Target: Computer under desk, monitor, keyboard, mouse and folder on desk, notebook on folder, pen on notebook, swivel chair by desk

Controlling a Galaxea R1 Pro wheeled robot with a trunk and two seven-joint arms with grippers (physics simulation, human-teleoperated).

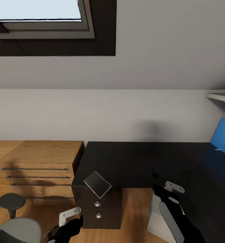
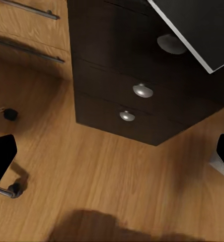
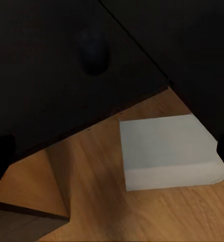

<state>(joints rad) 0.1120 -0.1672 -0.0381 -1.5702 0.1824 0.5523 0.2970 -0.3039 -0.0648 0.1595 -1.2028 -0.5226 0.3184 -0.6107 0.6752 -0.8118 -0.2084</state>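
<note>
The left hand [image 1: 70, 216] hangs low over the wooden floor [image 1: 134, 209] in front of the drawer unit [image 1: 100, 211]; its fingers stand wide apart at the two sides of its wrist view with only floor between them, so it is open and holds nothing. The right hand [image 1: 166, 190] hovers at the inner front edge of the dark surface [image 1: 132, 162]; one pale finger [image 1: 174, 186] shows in the head view, and the wrist view shows only dark tips at its edges, so whether it is open or closed I cannot tell, though nothing shows in its grip. The mouse [image 3: 94, 53] sits on the surface just ahead of that hand, a dim dark lump [image 1: 155, 172] in the head view. The computer [image 3: 167, 151] stands on the floor under the surface, just below the right hand. The notebook [image 1: 97, 184] lies at the front left corner of the surface, skewed, one corner jutting past the edge above the top silver knob [image 2: 170, 43]. The monitor [image 1: 223, 136] is at the far right of the surface. A grey seat [image 1: 20, 229] and a black armrest [image 1: 10, 201] of the chair show at lower left, near the wooden dresser [image 1: 38, 165].
</note>
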